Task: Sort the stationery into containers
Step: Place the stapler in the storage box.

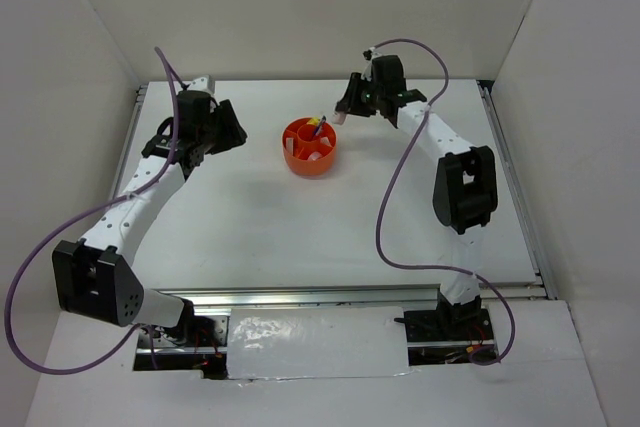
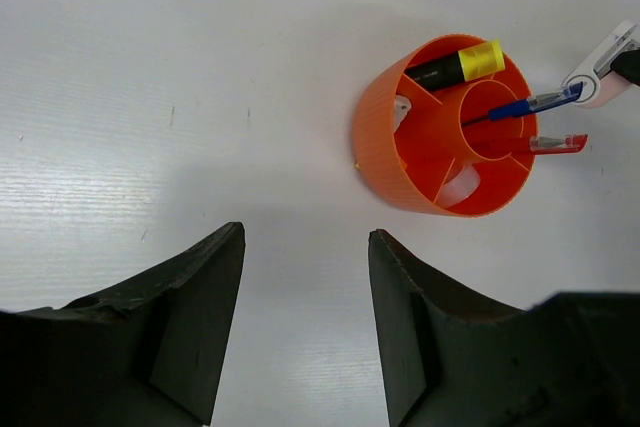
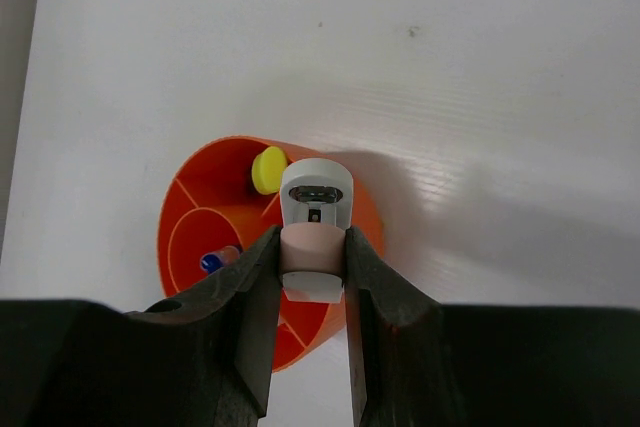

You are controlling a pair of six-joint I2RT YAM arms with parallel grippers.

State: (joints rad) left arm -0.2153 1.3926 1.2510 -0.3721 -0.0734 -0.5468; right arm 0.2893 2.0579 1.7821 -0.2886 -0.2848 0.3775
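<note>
the right gripper [image 3: 312, 252] is clamped on the pink-white piece [image 3: 315, 209], with the orange desk organizer [image 3: 195, 222] just beneath its fingertips. this looks like the drop-off step: next, centre over a free compartment and release. the left gripper [image 2: 305, 247] stands wide and empty, the organizer ahead of it.

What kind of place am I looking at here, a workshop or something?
Probably a lab's robot test booth: plain white walls enclose a white table, the left arm and right arm are bolted at its near edge, and an orange desk organizer sits between them.
</note>
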